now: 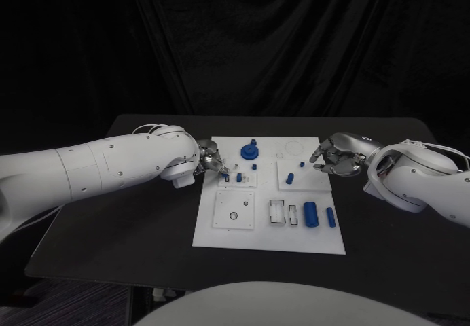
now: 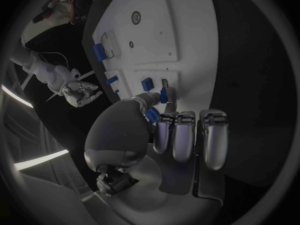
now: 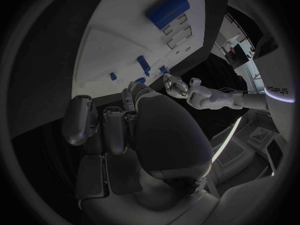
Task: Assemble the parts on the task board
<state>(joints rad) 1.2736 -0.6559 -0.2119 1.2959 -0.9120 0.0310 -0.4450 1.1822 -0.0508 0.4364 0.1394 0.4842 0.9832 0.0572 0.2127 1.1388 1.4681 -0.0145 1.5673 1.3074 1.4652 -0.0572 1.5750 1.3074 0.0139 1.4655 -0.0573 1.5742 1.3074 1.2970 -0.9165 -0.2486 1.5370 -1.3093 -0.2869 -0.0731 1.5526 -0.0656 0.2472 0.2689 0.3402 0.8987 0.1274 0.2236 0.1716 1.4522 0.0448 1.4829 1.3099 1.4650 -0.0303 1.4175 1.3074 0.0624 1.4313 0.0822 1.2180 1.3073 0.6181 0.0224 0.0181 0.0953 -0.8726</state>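
Observation:
The white task board (image 1: 269, 231) lies mid-table with blue parts on it: a round knob (image 1: 248, 151), short pegs (image 1: 238, 177), an upright peg (image 1: 290, 178) and a thick cylinder (image 1: 310, 213). My left hand (image 1: 210, 163) hovers at the board's far left edge. In the left wrist view it (image 2: 178, 135) pinches a small blue peg (image 2: 164, 95) between thumb and finger, close above the board (image 2: 156, 30). My right hand (image 1: 336, 157) hangs over the board's far right edge with its fingers curled. In the right wrist view its thumb (image 3: 156, 120) lies close to the fingers; whether they hold anything is unclear.
A thin blue rod (image 1: 331, 216) lies near the board's right edge, beside the cylinder (image 3: 167, 9). White rectangular slots (image 1: 277, 212) and a round hole (image 1: 233, 216) sit in the board's near half. Bare black table (image 1: 128, 238) spreads on both sides.

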